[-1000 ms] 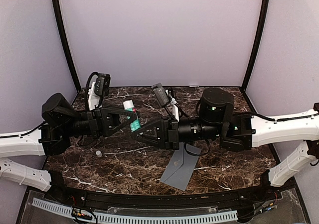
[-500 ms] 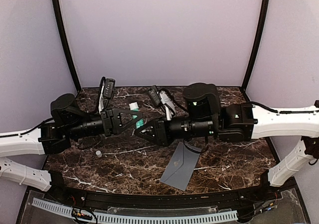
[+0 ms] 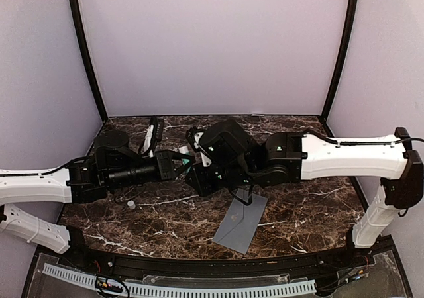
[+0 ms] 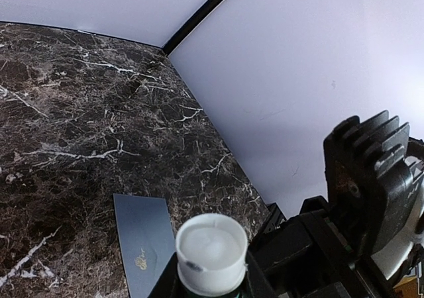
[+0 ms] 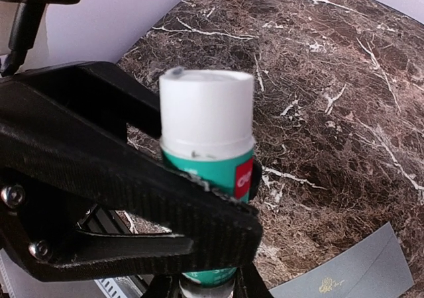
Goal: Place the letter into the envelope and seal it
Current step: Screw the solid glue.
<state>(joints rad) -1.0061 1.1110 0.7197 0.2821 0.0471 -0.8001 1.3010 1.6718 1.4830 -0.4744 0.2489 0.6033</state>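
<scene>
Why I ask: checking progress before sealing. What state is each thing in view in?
envelope: lying flat on the table, not held.
glue stick: lifted off the table, white cap apparently off, gripped from both sides.
left gripper: jaws shut on the glue stick.
right gripper: jaws shut on the glue stick.
letter: not visible.

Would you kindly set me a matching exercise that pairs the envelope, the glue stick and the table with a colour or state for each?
Things:
1. envelope
2. glue stick
3. table

Descriptions:
A. dark marble with white veins
B. green body with a white top, held off the surface
C. grey-blue, lying flat

Pairs: 1-C, 2-B, 3-A
</scene>
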